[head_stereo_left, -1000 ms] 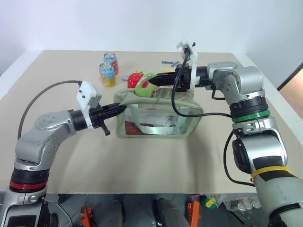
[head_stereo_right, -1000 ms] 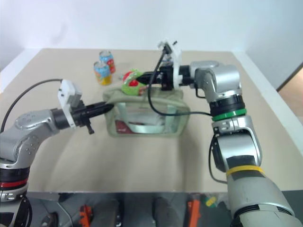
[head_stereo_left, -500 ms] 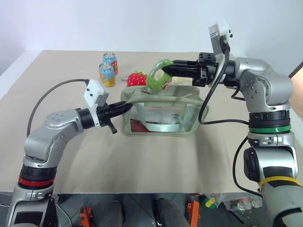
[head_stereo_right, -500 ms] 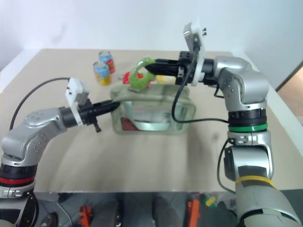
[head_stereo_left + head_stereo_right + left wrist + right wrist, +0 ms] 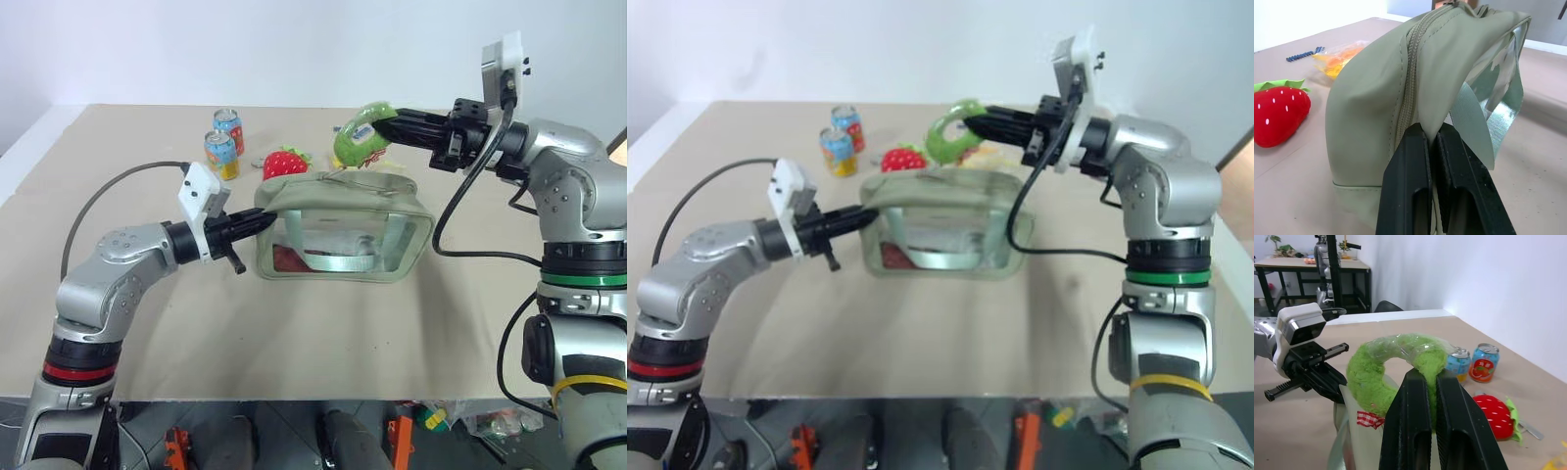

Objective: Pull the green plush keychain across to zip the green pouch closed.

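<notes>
- We find a beige table (image 5: 323, 343) carrying every item under inspection.
- The green pouch (image 5: 343, 230) is the largest item. It stands upright near the middle of the table, its clear window panel facing us and pale webbing straps hanging in front of the plastic. In the left wrist view its zipper (image 5: 1411, 83) runs up the rounded end with the teeth meshed there.
- The left gripper (image 5: 257, 224) points level at the pouch's left end. Its two black fingers are pinched together on a fold of the pouch fabric beside the zipper.
- The right gripper (image 5: 384, 132) is held above the table, over the pouch's far right corner. Its fingers are clamped on the green plush keychain (image 5: 358, 134).
- The keychain is a curved, fuzzy loop, raised just above the top edge of the pouch; a red checked tag shows on it in the right wrist view.
- A red strawberry plush (image 5: 285, 163) lies just behind the pouch's left end.
- Two drink cans (image 5: 222, 155) stand together further back on the left.
- A yellow packet (image 5: 1337, 51) lies behind the pouch.
</notes>
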